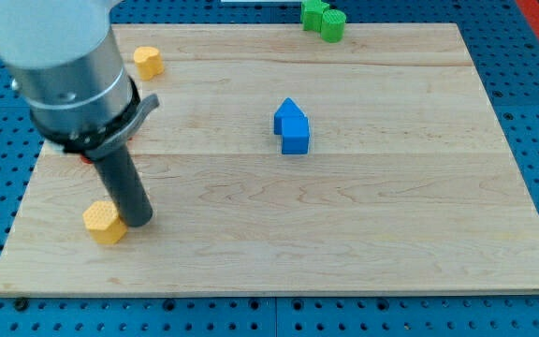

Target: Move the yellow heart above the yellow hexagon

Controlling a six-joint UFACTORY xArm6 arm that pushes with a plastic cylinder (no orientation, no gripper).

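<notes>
Camera view, 1 frame only: my tip (139, 222) rests on the wooden board (391, 234) at the view's lower left, touching or just beside the yellow block (105, 222) there, at that block's 3 o'clock. This block appears to be the hexagon, as its six-sided shape is clear. A 2nd yellow block (148, 61), probably the heart, sits near the upper left corner, at 12 o'clock from the 1st and well apart. No claw exists on this rod, so open or closed does not apply. Judged step: moving off toward the heart. The next move calls for repositioning to the heart's 12 o'clock side, then pushing toward 6 o'clock, stopping short of the hexagon. The blue block (292, 127) and green block (323, 19) lie clear of that path.
</notes>
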